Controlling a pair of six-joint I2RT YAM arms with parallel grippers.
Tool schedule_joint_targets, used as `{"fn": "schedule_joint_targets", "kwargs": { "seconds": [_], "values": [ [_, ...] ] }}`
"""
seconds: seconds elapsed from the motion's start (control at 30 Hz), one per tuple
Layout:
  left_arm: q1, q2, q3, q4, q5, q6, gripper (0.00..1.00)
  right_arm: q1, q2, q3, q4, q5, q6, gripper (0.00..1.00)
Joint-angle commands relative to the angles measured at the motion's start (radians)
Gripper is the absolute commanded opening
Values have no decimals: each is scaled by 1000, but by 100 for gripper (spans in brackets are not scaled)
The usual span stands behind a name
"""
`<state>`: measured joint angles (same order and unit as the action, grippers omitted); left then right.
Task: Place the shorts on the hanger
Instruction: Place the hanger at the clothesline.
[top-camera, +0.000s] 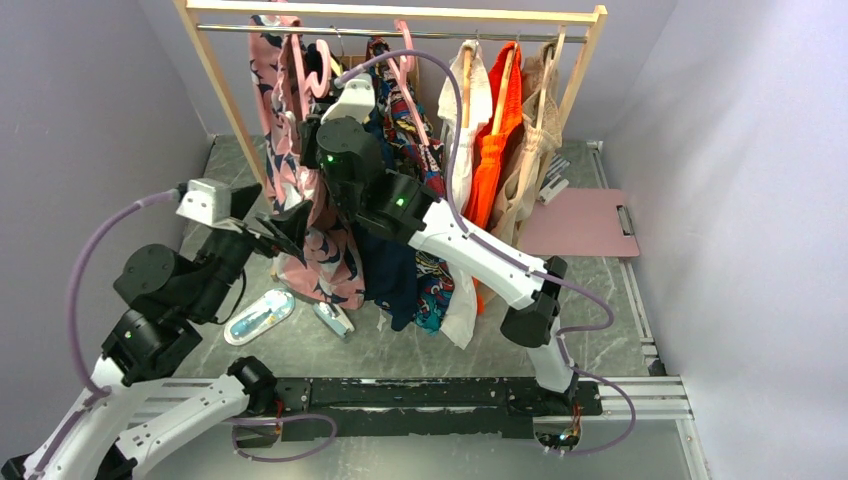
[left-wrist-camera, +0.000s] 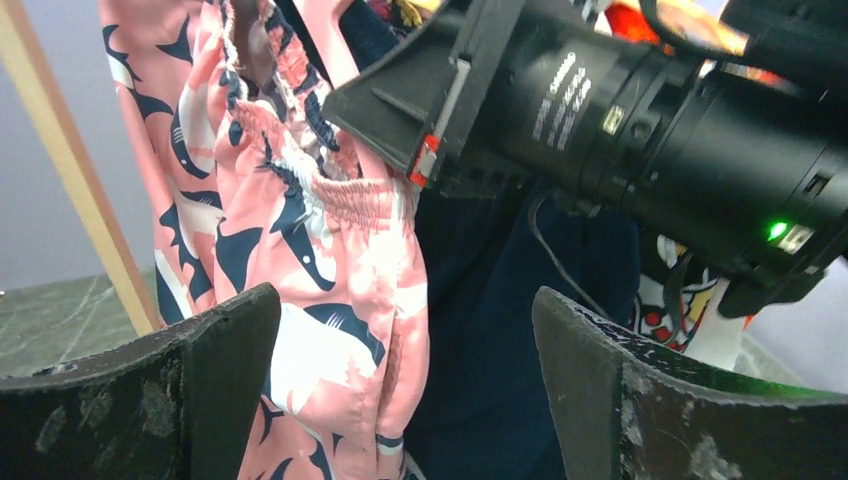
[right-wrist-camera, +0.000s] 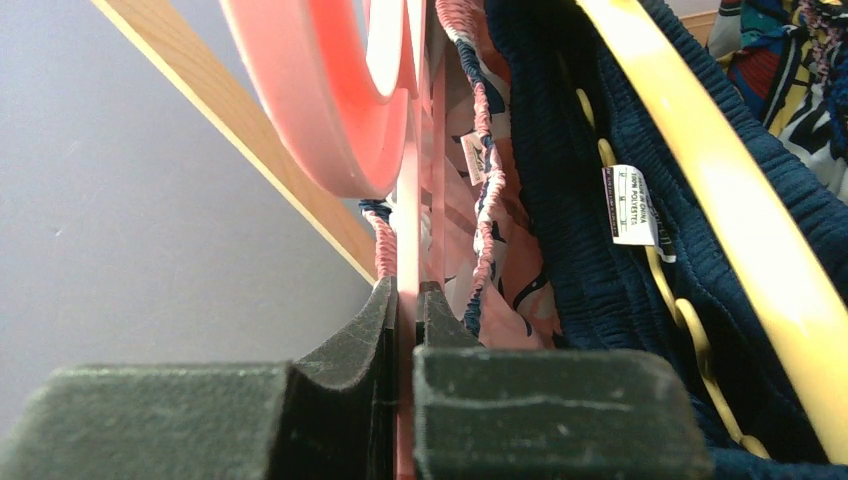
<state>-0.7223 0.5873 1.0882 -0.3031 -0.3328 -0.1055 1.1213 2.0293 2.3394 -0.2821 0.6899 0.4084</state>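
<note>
There are the left gripper (left-wrist-camera: 405, 300) and right gripper (right-wrist-camera: 408, 300), one shorts (top-camera: 325, 250), one pink hanger (right-wrist-camera: 330, 100), one rack (top-camera: 400, 12), one clipboard (top-camera: 580, 222), two packets (top-camera: 258, 316) (top-camera: 333, 318) below the left gripper.

We see the shorts (left-wrist-camera: 340, 260) as soft, matt cloth with a puckered elastic waistband, and the hanger (right-wrist-camera: 330, 110) as smooth, slightly glossy plastic. The navy garment (right-wrist-camera: 590, 250) is crinkled cloth. The rack posts (top-camera: 223, 90) look like pale bare wood, the rail (top-camera: 430, 33) dull metal. The left gripper (left-wrist-camera: 405, 310) has matt black fingers (left-wrist-camera: 200, 390), scuffed and rough.
</note>
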Motion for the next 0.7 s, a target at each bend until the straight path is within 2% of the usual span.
{"fn": "schedule_joint_targets", "kwargs": {
  "seconds": [0.0,0.5,0.67],
  "values": [
    [4,-4,-56,107,67,141,99,4,-59,-4,28,68,47,0],
    [5,12,-180,254,102,440,97,26,-84,-26,1,90,136,0],
    [5,38,-195,296,35,489,95,41,-78,-17,-3,85,140,0]
  ]
}}
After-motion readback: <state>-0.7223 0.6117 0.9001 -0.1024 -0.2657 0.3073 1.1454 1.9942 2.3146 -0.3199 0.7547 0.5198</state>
